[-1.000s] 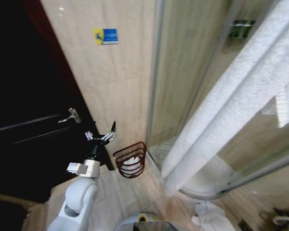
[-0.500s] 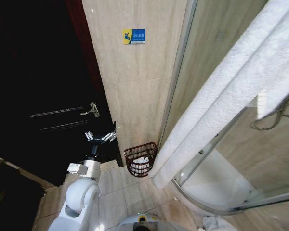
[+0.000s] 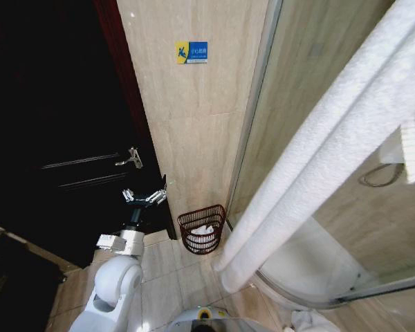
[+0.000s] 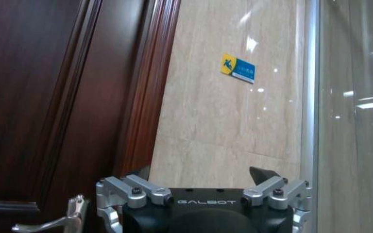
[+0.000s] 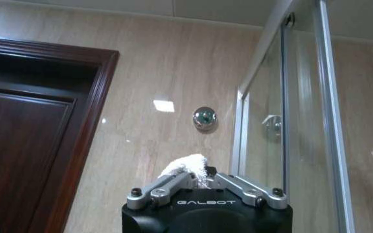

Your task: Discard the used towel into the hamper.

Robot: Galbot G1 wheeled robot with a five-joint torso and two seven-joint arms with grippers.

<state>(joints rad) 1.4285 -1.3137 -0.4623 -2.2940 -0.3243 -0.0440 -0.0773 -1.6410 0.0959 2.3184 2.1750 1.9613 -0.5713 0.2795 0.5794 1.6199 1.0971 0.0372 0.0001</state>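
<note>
The used towel (image 3: 318, 145), long and white, hangs close before the head camera from the upper right down to a loose end above the floor. My right gripper (image 5: 196, 177) is raised high and shut on a tuft of the towel (image 5: 186, 165). The hamper (image 3: 202, 216), a dark reddish-brown ribbed basket, stands on the floor against the tiled wall with white cloth (image 3: 203, 232) inside. The towel's end hangs to the right of it and nearer to me. My left gripper (image 3: 146, 197) is held out open at about door-handle height, left of the hamper, with nothing between its fingers (image 4: 264, 175).
A dark wooden door (image 3: 55, 138) with a metal handle (image 3: 130, 159) fills the left. A beige tiled wall carries a blue and yellow sign (image 3: 191, 52). A curved glass shower enclosure (image 3: 311, 277) is on the right. White cloth (image 3: 308, 321) lies on the floor by it.
The head camera swung early on, shifting the whole picture, then held still. Since then the towel's loose end has sunk lower and slightly nearer. The left arm has stayed in place.
</note>
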